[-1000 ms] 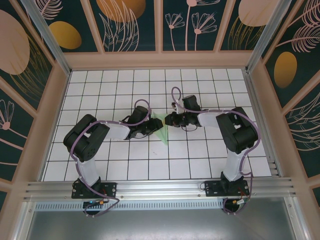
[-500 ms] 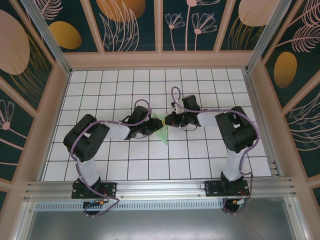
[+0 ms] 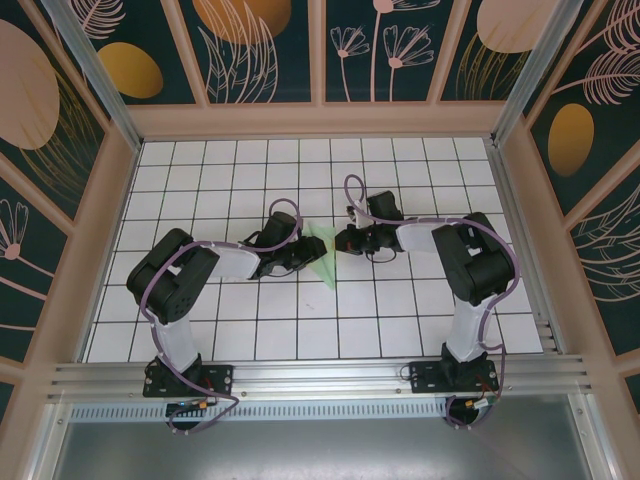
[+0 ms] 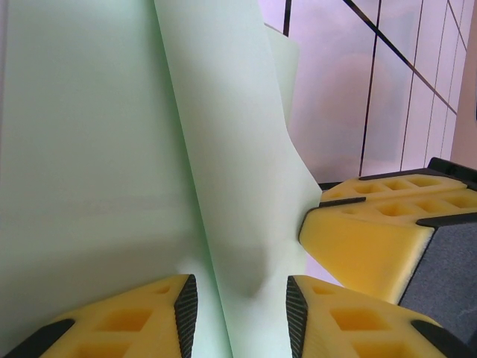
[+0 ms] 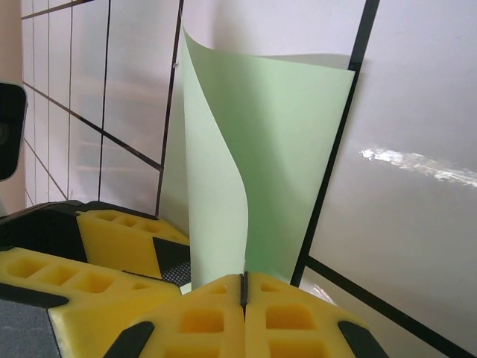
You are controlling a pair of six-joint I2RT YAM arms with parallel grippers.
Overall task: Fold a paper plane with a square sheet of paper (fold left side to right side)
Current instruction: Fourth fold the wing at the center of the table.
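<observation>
Right gripper (image 5: pixel 244 287) pinches a raised flap of the thin pale mint-green paper sheet (image 5: pixel 276 149); left gripper (image 4: pixel 237 309), parted, straddles its ridge.

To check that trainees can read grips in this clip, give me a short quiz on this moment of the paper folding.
1. True or false: the right end effector is shut on an edge of the sheet of paper.
2. In the right wrist view, the paper rising from that end effector is: A) curling upward B) lying flat C) crumpled into a ball.
3. Fill in: the left end effector has its jaws ____, with paper between them.
Key: 1 true; 2 A; 3 apart.
</observation>
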